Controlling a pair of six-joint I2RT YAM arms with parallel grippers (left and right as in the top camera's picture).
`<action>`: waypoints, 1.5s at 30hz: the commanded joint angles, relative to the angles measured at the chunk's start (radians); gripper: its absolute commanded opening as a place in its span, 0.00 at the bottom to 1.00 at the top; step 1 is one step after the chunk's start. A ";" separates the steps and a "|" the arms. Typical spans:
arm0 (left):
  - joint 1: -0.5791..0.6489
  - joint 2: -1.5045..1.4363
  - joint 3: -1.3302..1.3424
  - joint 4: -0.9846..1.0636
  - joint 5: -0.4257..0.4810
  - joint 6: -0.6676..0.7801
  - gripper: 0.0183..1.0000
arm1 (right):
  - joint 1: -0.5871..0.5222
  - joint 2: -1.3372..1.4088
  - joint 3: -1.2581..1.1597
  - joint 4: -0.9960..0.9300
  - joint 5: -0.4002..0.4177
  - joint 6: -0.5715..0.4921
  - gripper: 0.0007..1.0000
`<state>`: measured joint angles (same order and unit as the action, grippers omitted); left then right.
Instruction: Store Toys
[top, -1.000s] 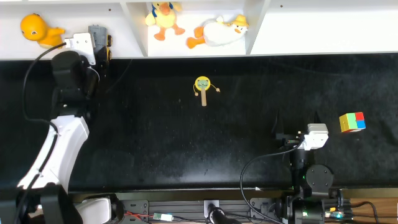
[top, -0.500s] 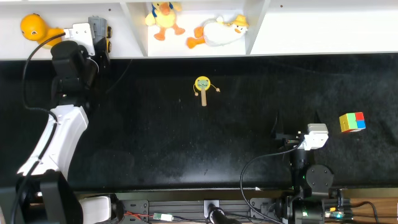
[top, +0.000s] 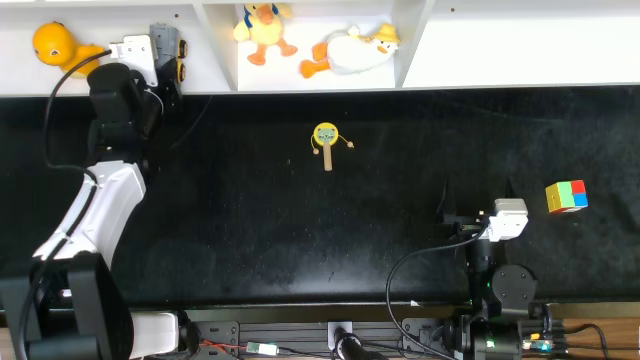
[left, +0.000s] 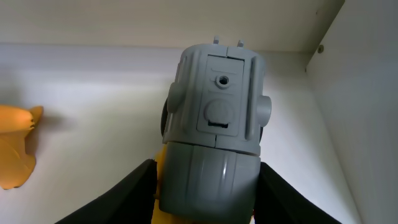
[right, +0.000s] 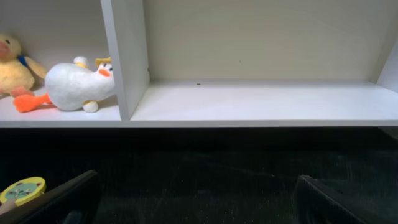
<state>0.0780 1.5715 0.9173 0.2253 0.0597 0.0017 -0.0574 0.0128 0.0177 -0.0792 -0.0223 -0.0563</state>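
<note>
One orange duck (top: 55, 45) sits in the left compartment of the shelf (top: 500, 60). Just right of it, the left gripper (left: 208, 208) has its fingers (left: 134, 186) clamped on a grey toy vehicle (left: 214, 124) set between them. A rattle (top: 326, 137) lies mid-tabletop (top: 250, 220). Farther right, the right gripper (right: 199, 205) holds its fingers spread apart, near a coloured cube (top: 566, 196).
</note>
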 joint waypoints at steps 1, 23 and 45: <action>-0.006 0.004 0.034 0.012 0.018 -0.011 0.34 | -0.002 -0.008 -0.013 0.003 -0.003 -0.003 0.99; -0.006 0.048 0.034 0.028 0.018 -0.011 0.76 | -0.002 -0.008 -0.013 0.003 -0.003 -0.003 1.00; -0.006 -0.143 0.033 -0.249 0.000 0.060 1.00 | -0.002 -0.008 -0.013 0.003 -0.003 -0.003 1.00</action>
<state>0.0780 1.4956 0.9276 0.0074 0.0692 0.0219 -0.0574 0.0128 0.0177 -0.0795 -0.0223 -0.0563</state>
